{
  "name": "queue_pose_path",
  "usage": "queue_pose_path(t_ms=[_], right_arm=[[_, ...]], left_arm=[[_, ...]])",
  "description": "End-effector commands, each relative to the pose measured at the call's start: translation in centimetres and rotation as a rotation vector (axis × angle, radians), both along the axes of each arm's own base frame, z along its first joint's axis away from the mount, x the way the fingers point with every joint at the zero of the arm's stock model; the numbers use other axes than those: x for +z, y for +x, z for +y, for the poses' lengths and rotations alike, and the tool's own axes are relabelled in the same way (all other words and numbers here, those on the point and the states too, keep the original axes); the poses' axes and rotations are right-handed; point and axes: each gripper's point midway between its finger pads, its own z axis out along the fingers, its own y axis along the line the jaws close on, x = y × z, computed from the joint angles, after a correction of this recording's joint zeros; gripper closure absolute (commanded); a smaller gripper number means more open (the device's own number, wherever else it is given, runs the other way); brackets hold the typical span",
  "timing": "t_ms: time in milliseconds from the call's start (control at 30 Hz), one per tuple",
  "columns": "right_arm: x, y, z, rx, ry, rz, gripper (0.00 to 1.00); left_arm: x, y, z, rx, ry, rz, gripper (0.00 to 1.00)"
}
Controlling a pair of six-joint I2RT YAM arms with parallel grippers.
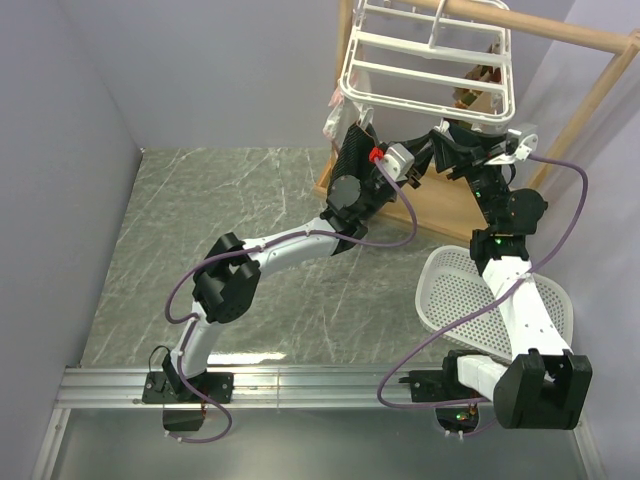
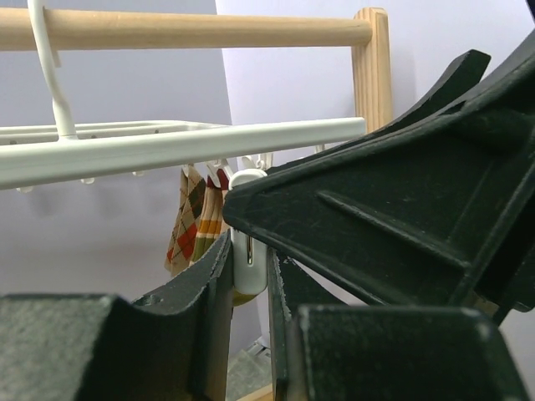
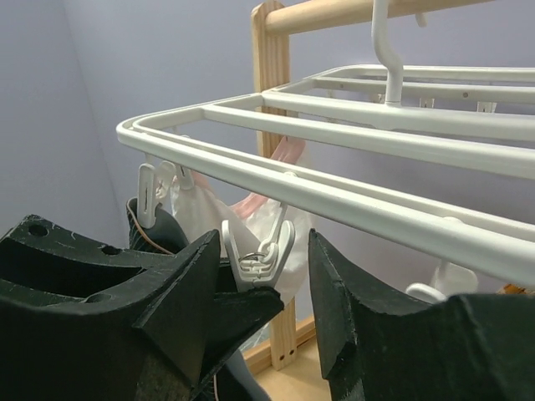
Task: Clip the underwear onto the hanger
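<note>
**L gripper** (image 2: 249,288): seen lower centre of the L wrist view. The fingers (image 2: 205,317) are closed down to a narrow slot. A white clip (image 2: 249,269) is pinched in it and touched on both sides. This clip is hung from the hanger (image 2: 184,146), whose front bar is run across the upper half of the frame. The right of the frame is filled by a large black ribbed part; whose part it is cannot be told.

**R gripper** (image 3: 266,251): seen lower centre of the R wrist view. The jaws are set partly open. The clip (image 3: 257,246) held by the L gripper is framed btwn them, just beside the finger at frame left, w/ a gap to the finger at frame right. Nothing is gripped.

**Underwear** (image 3: 163,232): a dark piece w/ a thin orange line is seen mid-left of the R wrist view, behind the finger and under a corner clip (image 3: 146,194) of the hanger. Whether it is held by that clip cannot be told.

**Pouch** (image 3: 205,213): whitish, pink-edged, hung behind the same clip.

**Checked cloth** (image 2: 185,217): brown and orange, hung under the hanger, centre-left of the L wrist view.

**Wooden frame** (image 2: 184,29): the rail is seen along the top of the L wrist view, w/ the hanger's hook (image 2: 50,75) looped over it.

**Basket** (image 1: 480,295): white, perforated, lower right of the top view, partly covered by the R arm.

**Table** (image 1: 230,190): grey-green, marbled.
</note>
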Motion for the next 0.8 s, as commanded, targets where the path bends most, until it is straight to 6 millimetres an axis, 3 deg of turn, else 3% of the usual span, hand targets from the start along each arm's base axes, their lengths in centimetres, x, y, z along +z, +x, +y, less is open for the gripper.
queue_pose_path(t_ms=[0, 167, 333, 467, 567, 733, 767], right_arm=[[1.8, -0.2, 0.6, 0.017, 0.0, -0.043, 0.47], [1.4, 0.2, 1.0, 0.026, -0.01, -0.029, 0.53], [1.6, 0.2, 1.0, 0.025, -0.015, -0.024, 0.68], [2.0, 0.1, 0.8, 0.014, -0.006, -0.023, 0.88], [2.2, 0.3, 0.6, 0.001, 0.003, -0.018, 0.98], [2.7, 0.5, 0.4, -0.008, 0.023, -0.011, 1.0], [2.8, 0.5, 0.3, -0.009, 0.024, -0.011, 1.0]], left_arm=[[3.8, -4.4, 0.1, -0.113, -0.04, -0.104, 1.0], [3.8, -4.5, 0.0, -0.117, -0.034, -0.109, 1.0], [3.8, -4.5, 0.1, -0.117, -0.029, -0.11, 0.96], [3.7, -4.5, 0.2, -0.11, -0.023, -0.109, 0.86], [3.7, -4.7, 0.5, -0.107, -0.014, -0.107, 0.73], [2.9, -5.5, 2.0, -0.098, 0.027, -0.079, 0.56], [1.9, -5.9, 2.7, -0.099, 0.057, -0.052, 0.55]])
